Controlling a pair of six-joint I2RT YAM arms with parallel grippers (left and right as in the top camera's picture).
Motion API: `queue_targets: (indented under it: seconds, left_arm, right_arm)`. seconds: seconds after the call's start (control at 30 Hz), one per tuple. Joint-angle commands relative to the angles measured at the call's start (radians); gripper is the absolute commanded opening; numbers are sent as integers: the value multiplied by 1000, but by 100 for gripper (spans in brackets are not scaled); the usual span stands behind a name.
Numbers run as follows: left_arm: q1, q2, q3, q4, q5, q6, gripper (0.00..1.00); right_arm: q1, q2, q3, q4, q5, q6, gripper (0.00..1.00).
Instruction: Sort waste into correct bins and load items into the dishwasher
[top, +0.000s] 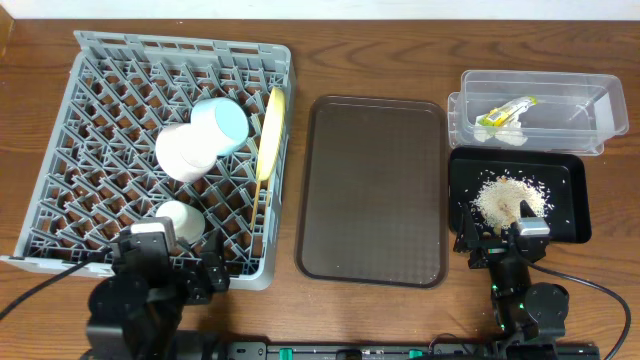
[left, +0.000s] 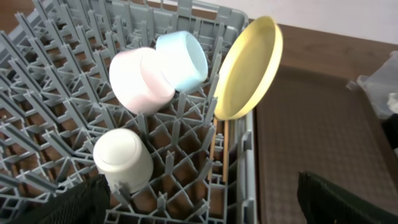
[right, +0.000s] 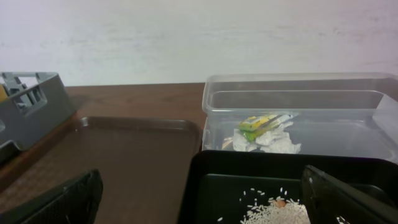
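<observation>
The grey dish rack (top: 110, 120) holds the yellow plate (top: 271, 122) on edge, the light blue bowl (top: 222, 122), the pale pink bowl (top: 185, 152), the white cup (top: 182, 220) and the chopsticks (top: 262, 190). They also show in the left wrist view: plate (left: 249, 68), blue bowl (left: 183, 59), pink bowl (left: 140, 81), cup (left: 123, 158), chopsticks (left: 214, 146). The wrapper with paper (top: 503, 118) lies in the clear tub (top: 600, 120). Rice crumbs (top: 505, 198) lie in the black tray (top: 572, 205). My left gripper (left: 199, 199) is open and empty over the rack's near edge. My right gripper (right: 202, 199) is open and empty at the black tray's near edge.
The brown serving tray (top: 375, 190) lies between the rack and the bins. The clear tub (right: 298, 109) stands just behind the black tray (right: 211, 168). Both arm bases sit at the table's front edge.
</observation>
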Motion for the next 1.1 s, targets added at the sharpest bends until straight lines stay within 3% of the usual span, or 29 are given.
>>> queue_targets:
  seconds: [0.0, 0.17, 0.4, 0.5, 0.63, 0.77, 1.07]
  left_arm:
    - [-2, -93, -162, 95, -18, 15, 96]
    - [-2, -245, -487, 443, 34, 15, 96]
    - [-2, -305, -719, 835, 37, 16, 96]
    - [-2, -306, -780, 974, 62, 76, 96]
    - [-2, -321, -782, 928, 82, 180, 96]
    - [-2, -323, -782, 830, 83, 180, 96]
    - [-2, -321, -782, 833, 83, 180, 96]
  right_arm:
    - [6, -2, -1, -4, -4, -9, 99]
    - [6, -2, -1, -4, -4, -9, 99]
    - [6, -2, -1, -4, -4, -9, 99]
    - [6, -2, -1, -4, -4, -9, 99]
    - [6, -2, -1, -4, -4, -9, 99]
    - [6, -2, -1, -4, -4, -9, 99]
    - [6, -2, -1, -4, -4, -9, 99]
